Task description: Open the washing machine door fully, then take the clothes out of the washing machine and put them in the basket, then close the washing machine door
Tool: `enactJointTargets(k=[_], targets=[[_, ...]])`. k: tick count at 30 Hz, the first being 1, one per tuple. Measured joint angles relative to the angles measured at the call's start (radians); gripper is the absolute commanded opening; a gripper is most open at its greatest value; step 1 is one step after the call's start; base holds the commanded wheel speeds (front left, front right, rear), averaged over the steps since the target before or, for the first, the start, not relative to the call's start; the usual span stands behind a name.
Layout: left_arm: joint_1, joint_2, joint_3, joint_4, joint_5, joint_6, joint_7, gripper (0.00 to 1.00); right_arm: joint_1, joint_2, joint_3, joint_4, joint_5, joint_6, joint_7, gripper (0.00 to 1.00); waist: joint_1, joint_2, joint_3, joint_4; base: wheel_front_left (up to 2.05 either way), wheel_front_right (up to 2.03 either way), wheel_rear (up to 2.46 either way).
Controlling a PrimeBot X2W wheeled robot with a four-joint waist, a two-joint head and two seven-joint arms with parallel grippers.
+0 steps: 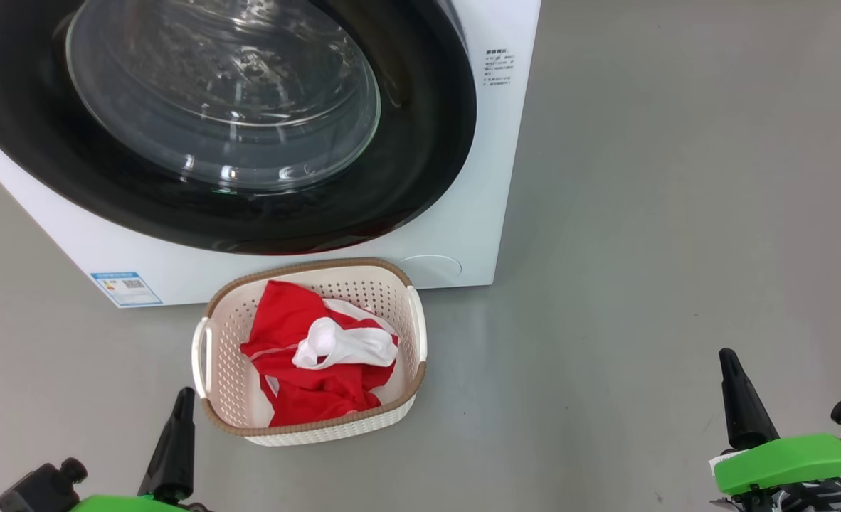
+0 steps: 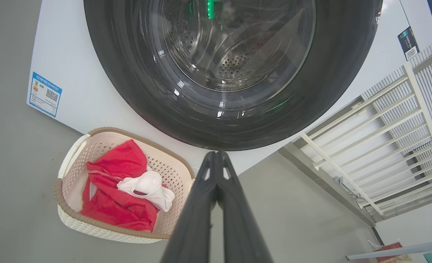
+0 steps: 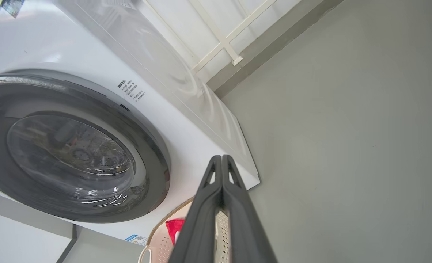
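A white washing machine point(image 1: 463, 235) stands on a grey floor point(image 1: 676, 213), seen from above. Its round washing machine door point(image 1: 406, 163), with a glossy black rim and bulging clear glass, sits closed against the front, and the steel drum shows through the glass. A small blue label point(image 1: 126, 288) is stuck at the machine's lower corner. Just in front of the machine, below the door, the cream perforated basket point(image 1: 307, 268) with a brown rim rests on the floor. The clothes point(image 1: 307, 384), a crumpled red garment with a white piece on top, lie inside it. The left gripper point(image 2: 216, 155) hangs near the basket, its two dark fingers pressed together, holding nothing. The right gripper point(image 3: 221, 157), well apart to the other side, also has its fingers together and empty.
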Motion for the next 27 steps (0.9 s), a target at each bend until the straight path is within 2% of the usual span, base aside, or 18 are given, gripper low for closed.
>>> enactJointTargets(k=[27], targets=[[-0.001, -0.015, 0.014, 0.012, -0.262, 0.000, 0.073, 0.00, -0.004, -0.007, 0.002, -0.003, 0.272, 0.000, 0.071, 0.00, -0.0001, 0.0000, -0.038, -0.005, 0.00, 0.00, 0.00]])
